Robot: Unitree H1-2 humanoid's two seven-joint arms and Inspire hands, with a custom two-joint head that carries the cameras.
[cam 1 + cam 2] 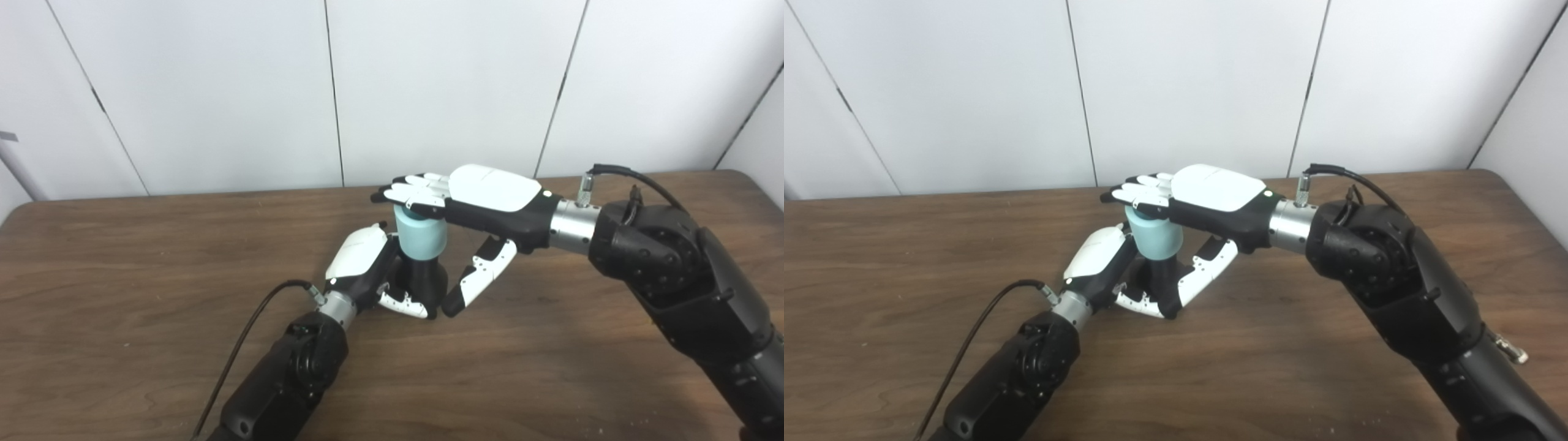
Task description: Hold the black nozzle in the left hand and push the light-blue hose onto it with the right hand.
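- Black nozzle [427, 274] stands upright mid-bench, well clear of every edge, gripped low by the left hand [367, 263], whose fingers [404, 303] wrap its base; it looks rigid and light.
- Light-blue hose [420, 236] sits on the nozzle's top, likely soft, slightly grippy.
- Right hand [484, 196] lies flat on the hose, fingers [410, 190] straight together, thumb spread.
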